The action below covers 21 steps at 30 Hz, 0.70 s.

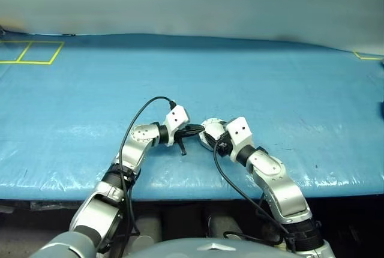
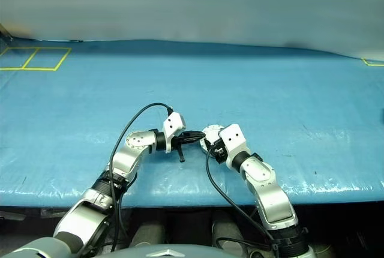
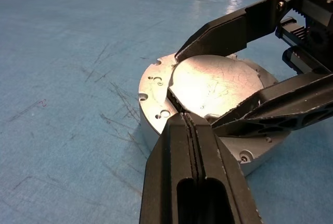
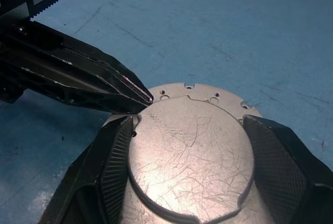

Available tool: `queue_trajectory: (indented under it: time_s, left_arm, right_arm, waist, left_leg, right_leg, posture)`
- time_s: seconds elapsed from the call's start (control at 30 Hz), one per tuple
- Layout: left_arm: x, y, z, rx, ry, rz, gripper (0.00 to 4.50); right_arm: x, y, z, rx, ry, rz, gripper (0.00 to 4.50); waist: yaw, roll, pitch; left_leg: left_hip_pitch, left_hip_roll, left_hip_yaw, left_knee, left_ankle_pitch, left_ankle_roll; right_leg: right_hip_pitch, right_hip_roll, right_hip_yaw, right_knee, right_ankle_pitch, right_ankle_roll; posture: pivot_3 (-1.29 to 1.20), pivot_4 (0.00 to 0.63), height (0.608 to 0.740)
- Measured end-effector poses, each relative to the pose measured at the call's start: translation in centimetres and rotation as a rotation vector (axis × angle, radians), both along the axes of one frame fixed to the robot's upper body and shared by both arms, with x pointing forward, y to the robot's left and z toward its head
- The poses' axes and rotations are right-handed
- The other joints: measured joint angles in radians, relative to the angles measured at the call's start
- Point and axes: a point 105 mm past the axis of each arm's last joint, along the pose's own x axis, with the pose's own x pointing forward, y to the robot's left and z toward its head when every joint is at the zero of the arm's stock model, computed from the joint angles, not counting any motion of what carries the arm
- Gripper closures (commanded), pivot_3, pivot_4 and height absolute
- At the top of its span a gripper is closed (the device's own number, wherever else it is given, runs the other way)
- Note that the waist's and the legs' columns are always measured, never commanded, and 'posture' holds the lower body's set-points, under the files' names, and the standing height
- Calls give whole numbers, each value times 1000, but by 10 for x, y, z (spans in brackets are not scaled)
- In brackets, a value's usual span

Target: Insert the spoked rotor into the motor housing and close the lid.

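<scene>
The motor housing (image 3: 154, 86) is a round silver puck lying on the blue table near its front edge. The lid (image 4: 192, 156), plain scratched grey face up, sits on top of it. My right gripper (image 4: 190, 122) holds the lid, one black finger against each side of it. My left gripper (image 3: 190, 117) is shut, and its tip touches the lid's rim beside the right gripper's finger (image 3: 229, 31). In the head views both grippers meet over the housing (image 1: 210, 131). The spoked rotor is hidden.
The blue table cover (image 1: 270, 84) stretches wide around the housing. Yellow tape squares (image 1: 30, 52) mark its far left corner, and another yellow mark (image 1: 367, 57) lies at the far right. The front edge (image 1: 192, 192) runs just below the grippers.
</scene>
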Motion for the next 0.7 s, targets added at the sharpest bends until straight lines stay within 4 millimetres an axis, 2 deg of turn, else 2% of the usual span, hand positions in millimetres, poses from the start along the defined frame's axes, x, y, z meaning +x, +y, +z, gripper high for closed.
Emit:
queue_trajectory:
  time_s: [0.1,0.13,0.47,0.63,0.7]
  left_arm:
    - [0,0,-1,3,-7,-2,4500]
    - [0,0,-1,5,-10,-1,4500]
    - [2,1,-2,19,-23,8,4500]
    - [2,0,-2,18,-25,6,4500]
    - [2,0,-3,18,-25,5,4500]
  right_arm:
    - [-4,1,-1,5,-2,7,136]
    - [-7,2,-1,12,0,12,59]
    - [-12,-1,11,67,-25,15,59]
    - [-8,-15,47,256,-134,-76,59]
    - [-10,-28,52,334,-128,-130,59]
  waist:
    - [2,-1,-1]
    - [2,-1,-2]
    - [-4,-1,-1]
    - [-2,-1,-1]
    - [1,-1,-1]
  left_leg:
    - [0,0,0,0,0,0]
    - [0,0,0,0,0,0]
    - [0,0,0,1,0,0]
    - [-1,0,0,1,0,0]
    - [-1,0,0,1,0,0]
  right_leg:
    - [0,0,0,0,0,0]
    - [0,0,0,0,0,0]
    - [0,0,0,1,-2,3]
    - [0,0,0,0,-2,4]
    - [0,0,0,0,-1,3]
  posture:
    - [0,150,740]
    - [0,150,740]
    - [0,150,740]
    - [0,150,740]
    - [0,150,740]
